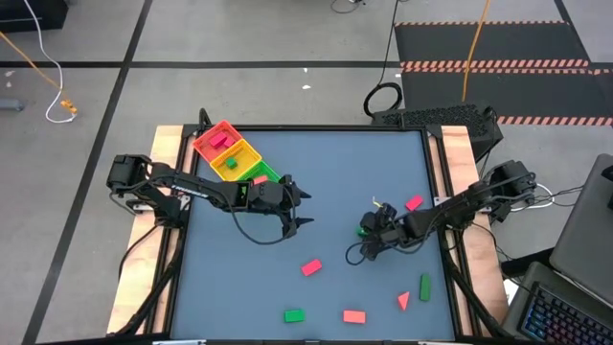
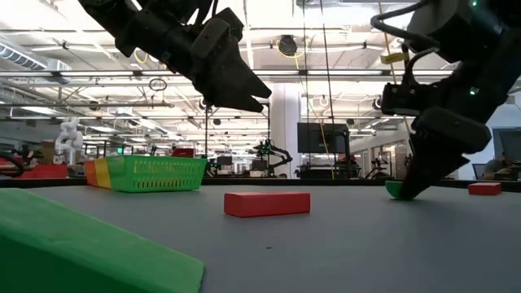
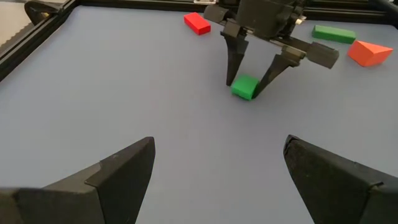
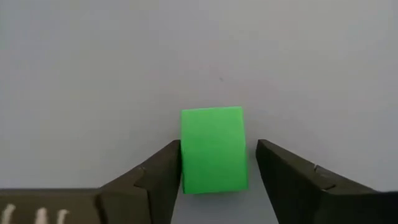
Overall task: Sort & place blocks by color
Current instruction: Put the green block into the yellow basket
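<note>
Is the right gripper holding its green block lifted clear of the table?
No: in the left wrist view the green block sits on the table between the right gripper's open fingers.

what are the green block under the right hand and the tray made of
The green block between the right hand's open fingers looks like solid moulded plastic or painted wood: flat, even colour, crisp edges, matte faces with no grain showing. The tray looks like thin plastic: its green wall is a perforated lattice, and its red, yellow and green compartments are brightly coloured through.
</note>
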Motion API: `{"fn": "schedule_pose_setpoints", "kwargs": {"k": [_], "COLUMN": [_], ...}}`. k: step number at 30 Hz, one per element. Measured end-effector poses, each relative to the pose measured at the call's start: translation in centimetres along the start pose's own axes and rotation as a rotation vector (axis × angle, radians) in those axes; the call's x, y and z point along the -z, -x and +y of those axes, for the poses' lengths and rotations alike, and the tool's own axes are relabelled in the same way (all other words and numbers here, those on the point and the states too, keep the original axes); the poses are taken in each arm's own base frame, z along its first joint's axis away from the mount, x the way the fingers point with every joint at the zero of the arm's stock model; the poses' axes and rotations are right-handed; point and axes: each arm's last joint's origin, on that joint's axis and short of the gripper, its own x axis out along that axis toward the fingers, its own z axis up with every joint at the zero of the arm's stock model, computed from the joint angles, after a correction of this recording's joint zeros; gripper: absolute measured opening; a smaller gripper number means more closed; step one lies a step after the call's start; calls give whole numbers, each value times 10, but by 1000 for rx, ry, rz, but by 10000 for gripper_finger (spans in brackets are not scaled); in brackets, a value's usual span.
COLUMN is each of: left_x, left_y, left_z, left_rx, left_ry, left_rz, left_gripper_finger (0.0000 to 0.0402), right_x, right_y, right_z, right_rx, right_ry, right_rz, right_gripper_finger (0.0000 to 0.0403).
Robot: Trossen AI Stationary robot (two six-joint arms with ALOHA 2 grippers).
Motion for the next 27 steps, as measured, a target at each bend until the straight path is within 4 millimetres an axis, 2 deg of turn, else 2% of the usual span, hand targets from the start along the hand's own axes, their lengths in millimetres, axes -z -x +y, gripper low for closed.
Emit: {"fn": "schedule_pose_setpoints", "kwargs": {"k": [7,12,23,27], "left_x": [-2,-6,-7,-7], "left_y": [0,0,1,1], "left_z": [0,-2,-5,-6], "left_rx": [1,17,50,51], "left_ry": [-3,-14,-38,-39], "left_rz": [-17,-59,-74,-75], "left_gripper_finger": [356,356,356,356], "right_x": [-1,-14,-69,-82], "right_y": [-3,-1,12,18], "right_z": [2,9,9,7], "right_rx": [-63,-69,-4,-51], "right_ry": [52,165,430,533], "right_rz": [-76,-246,-711,-833], "right_gripper_finger": [127,125,125,125]}}
